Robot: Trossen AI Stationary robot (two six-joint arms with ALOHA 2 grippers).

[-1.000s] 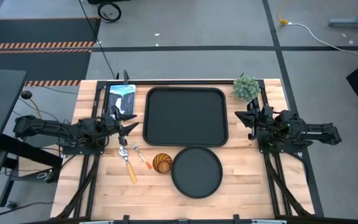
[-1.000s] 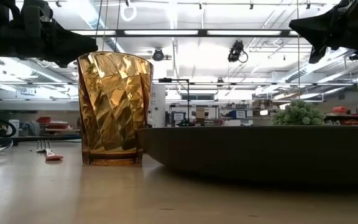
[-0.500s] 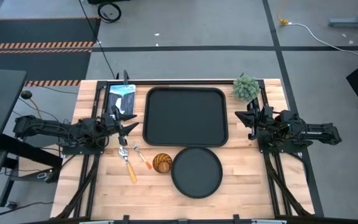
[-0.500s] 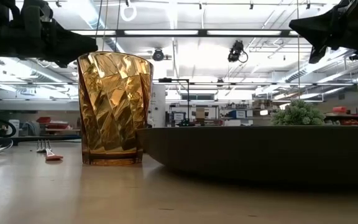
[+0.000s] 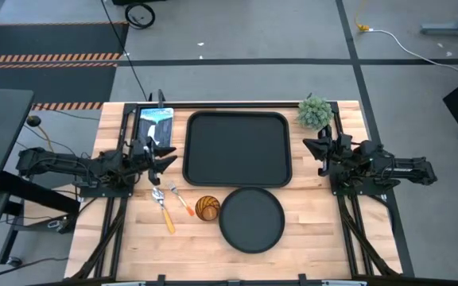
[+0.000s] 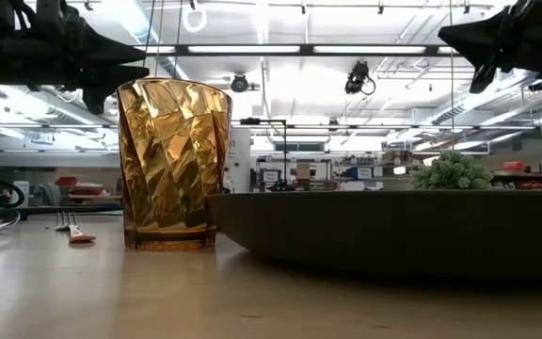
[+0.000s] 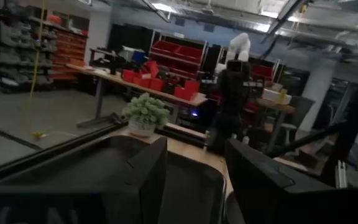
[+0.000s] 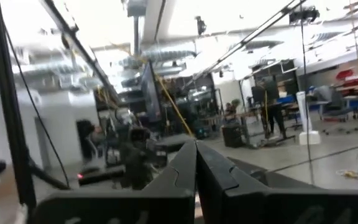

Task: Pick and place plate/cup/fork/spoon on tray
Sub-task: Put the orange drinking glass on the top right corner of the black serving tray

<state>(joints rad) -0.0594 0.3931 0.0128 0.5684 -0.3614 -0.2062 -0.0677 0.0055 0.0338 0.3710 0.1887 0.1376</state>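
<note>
Beside the tray (image 5: 237, 148), left hand (image 5: 164, 157) agape.

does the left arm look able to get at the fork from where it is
Probably yes. The fork lies bare on the table just beside the left gripper, whose fingers are open; the spoon and the amber cup are close by.

Even overhead light falls on the pale wooden worktop (image 5: 308, 238) in the high view, leaving only short, soft shadows. At table height, bright ceiling strip lights blow out the background and shine through the amber cup (image 6: 174, 165), which glows while the plate (image 6: 393, 231) sits as a dark silhouette. The left wrist view is dim and soft, its near fingers (image 7: 148, 180) out of focus. The right wrist view is hazy, washed out by glare.
</note>
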